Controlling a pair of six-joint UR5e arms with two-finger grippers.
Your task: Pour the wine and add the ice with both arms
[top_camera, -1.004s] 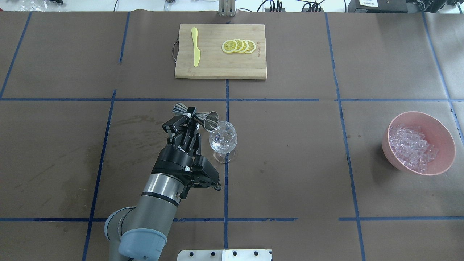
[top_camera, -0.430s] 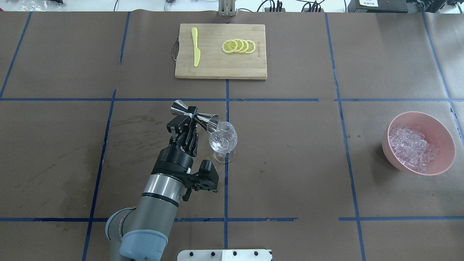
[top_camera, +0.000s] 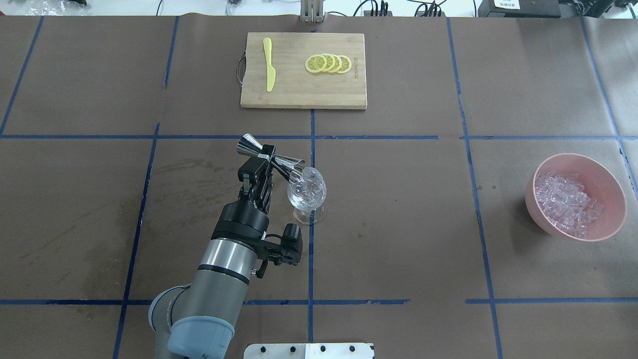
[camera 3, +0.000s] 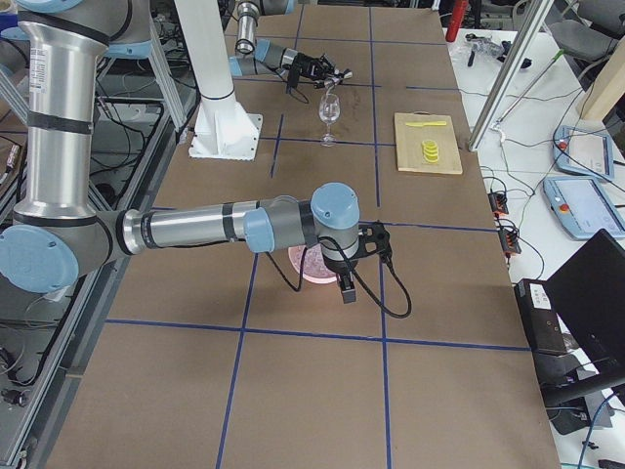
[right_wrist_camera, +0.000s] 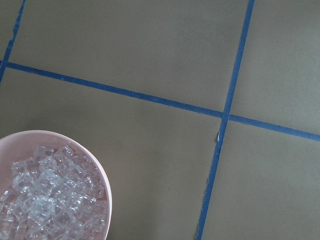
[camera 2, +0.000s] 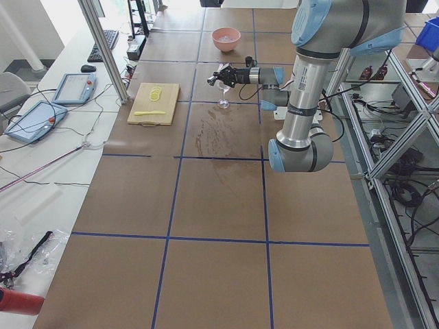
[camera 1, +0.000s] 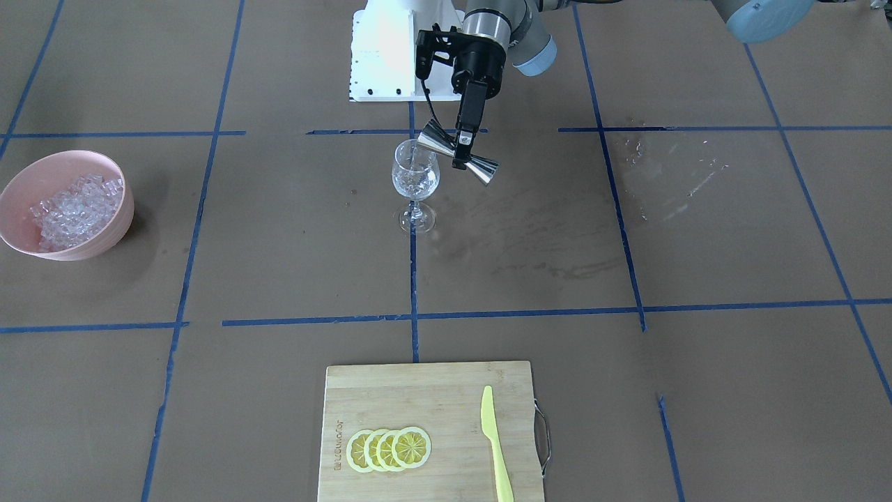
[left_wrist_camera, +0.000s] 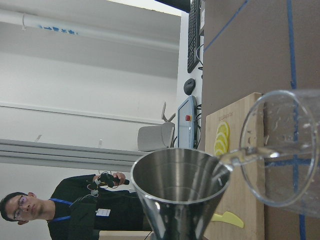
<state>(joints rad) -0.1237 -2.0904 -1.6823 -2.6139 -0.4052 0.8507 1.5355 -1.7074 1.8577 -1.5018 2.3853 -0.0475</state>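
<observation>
My left gripper point(top_camera: 262, 160) is shut on the waist of a steel double-cone jigger point(top_camera: 289, 164), which is tipped so its lower cup touches the rim of the clear stemmed wine glass point(top_camera: 306, 194). In the left wrist view a thin stream runs from the jigger point(left_wrist_camera: 180, 185) lip into the glass point(left_wrist_camera: 285, 150). A little wine point(camera 1: 415, 187) sits low in the glass bowl. The ice point(top_camera: 565, 202) fills a pink bowl point(top_camera: 610, 184) at the right. My right gripper point(camera 3: 344, 285) hangs over that bowl; I cannot tell whether it is open or shut.
A bamboo cutting board point(top_camera: 299, 94) with lemon slices point(top_camera: 328, 64) and a yellow knife point(top_camera: 269, 65) lies at the far side. Wet stains point(top_camera: 199, 199) mark the brown paper left of the glass. The white base block point(top_camera: 309, 350) sits at the near edge.
My left wrist has rolled further, tipping the jigger's cup lower over the glass rim while its free end rose. The glass and the bowl have not moved.
</observation>
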